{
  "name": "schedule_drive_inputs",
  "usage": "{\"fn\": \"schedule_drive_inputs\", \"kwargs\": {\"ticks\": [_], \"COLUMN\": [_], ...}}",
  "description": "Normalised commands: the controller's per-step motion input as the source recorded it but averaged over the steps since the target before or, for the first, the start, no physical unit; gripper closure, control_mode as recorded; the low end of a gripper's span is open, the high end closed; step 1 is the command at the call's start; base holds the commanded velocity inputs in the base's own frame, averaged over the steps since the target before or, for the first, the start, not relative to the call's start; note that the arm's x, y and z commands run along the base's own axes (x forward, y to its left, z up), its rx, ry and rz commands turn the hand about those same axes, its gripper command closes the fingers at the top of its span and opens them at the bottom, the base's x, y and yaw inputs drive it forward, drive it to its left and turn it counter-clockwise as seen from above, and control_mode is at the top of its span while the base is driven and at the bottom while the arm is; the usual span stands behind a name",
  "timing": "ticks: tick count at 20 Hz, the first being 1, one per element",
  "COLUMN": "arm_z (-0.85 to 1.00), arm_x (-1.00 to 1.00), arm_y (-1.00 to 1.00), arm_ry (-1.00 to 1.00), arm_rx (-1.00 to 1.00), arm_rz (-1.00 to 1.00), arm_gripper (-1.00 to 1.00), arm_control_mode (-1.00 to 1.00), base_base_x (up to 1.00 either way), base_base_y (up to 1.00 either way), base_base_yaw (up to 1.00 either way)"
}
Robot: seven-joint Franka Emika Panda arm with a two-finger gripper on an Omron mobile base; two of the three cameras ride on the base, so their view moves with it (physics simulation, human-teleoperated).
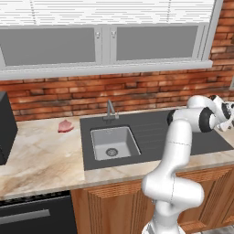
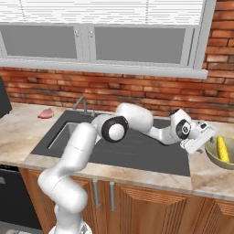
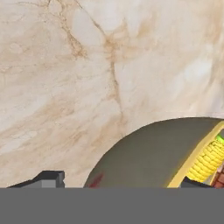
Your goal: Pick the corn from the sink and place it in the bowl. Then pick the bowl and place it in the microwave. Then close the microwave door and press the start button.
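A red brick wall (image 1: 137,93) runs behind my counter, and above that wall sits a wide grey-framed window (image 1: 105,43) with white blinds (image 1: 114,11) drawn across its top. Below the wall stretches a beige marble countertop (image 1: 41,160) with brown veins. Under the countertop stand brown wooden cabinet doors (image 2: 151,205) with slim metal handles (image 2: 111,196). Light is even and soft.

White arm (image 2: 137,119) reaching far right, elbow bent (jaws parted)
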Motion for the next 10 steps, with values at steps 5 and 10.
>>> {"fn": "schedule_drive_inputs", "kwargs": {"ticks": [5,10], "arm_z": [0.10,0.45], "arm_x": [-0.09,-0.47], "arm_y": [-0.17,0.18], "arm_ry": [0.00,-0.02], "arm_rx": [0.08,0.10], "arm_rz": [-0.09,-0.02], "arm_gripper": [1.00,1.00], "arm_control_mode": [-1.00,-1.00], "base_base_x": [0.00,0.00], "base_base_y": [0.00,0.00], "base_base_yaw": [0.00,0.00]}}
